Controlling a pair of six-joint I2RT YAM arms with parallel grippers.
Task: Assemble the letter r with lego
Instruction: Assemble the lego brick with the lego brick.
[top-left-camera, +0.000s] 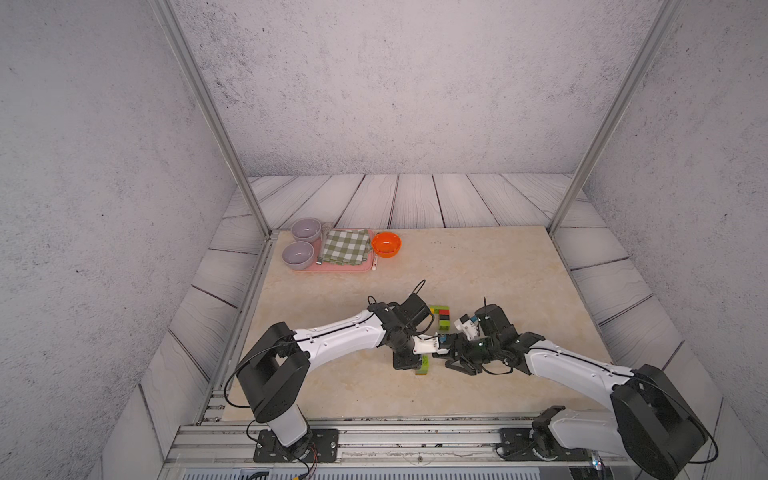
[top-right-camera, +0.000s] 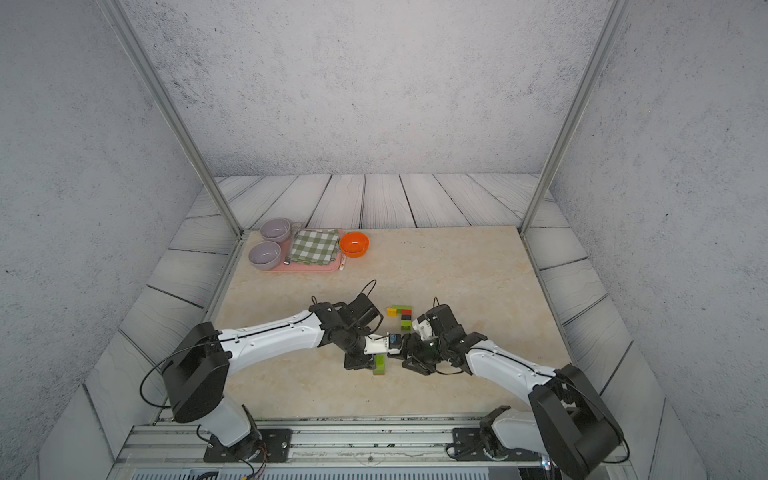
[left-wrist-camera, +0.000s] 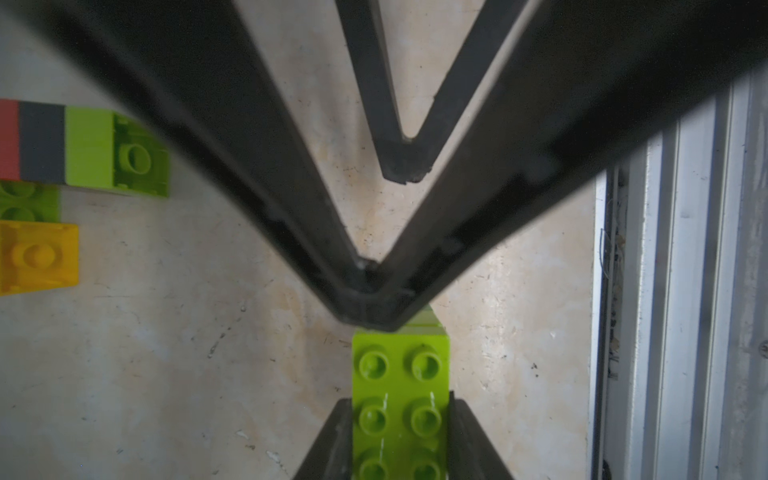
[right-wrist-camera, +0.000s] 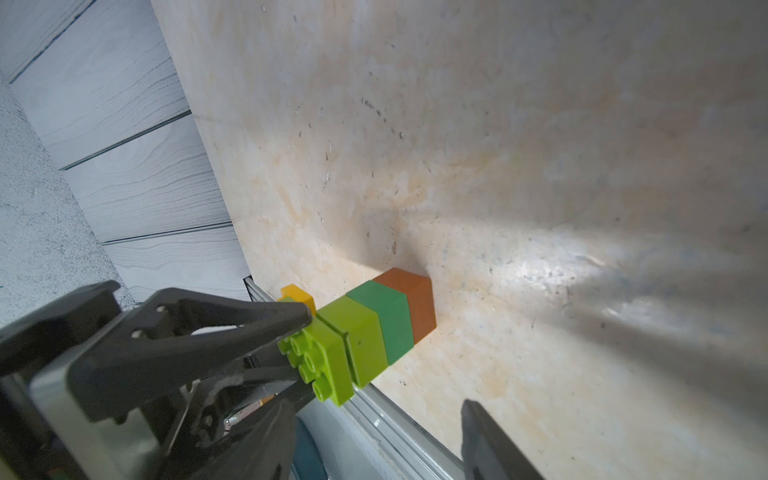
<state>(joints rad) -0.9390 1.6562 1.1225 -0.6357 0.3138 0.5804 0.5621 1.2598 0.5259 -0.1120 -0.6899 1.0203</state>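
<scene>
My left gripper (left-wrist-camera: 401, 405) is shut on a long lime green lego brick (left-wrist-camera: 401, 365), studs up, near the table's front middle. In the right wrist view that brick heads a stack of lime, dark green (right-wrist-camera: 392, 324) and brown-orange (right-wrist-camera: 415, 299) lego, whose brown end rests on the table. The left gripper (top-left-camera: 417, 363) and the right gripper (top-left-camera: 446, 359) nearly meet. My right gripper (right-wrist-camera: 379, 409) stands open just beside the stack, nothing between its fingers. Behind them lies a partial lego figure (top-left-camera: 442, 318) (top-right-camera: 402, 316) of yellow (left-wrist-camera: 37, 257), lime, red and black bricks.
A pink tray (top-left-camera: 332, 266) at the back left carries two grey bowls (top-left-camera: 306, 230) and a green checked cloth (top-left-camera: 347, 246). An orange bowl (top-left-camera: 386, 244) stands beside it. A metal rail (top-left-camera: 374, 432) runs along the front edge. Frame posts rise at the table's back corners.
</scene>
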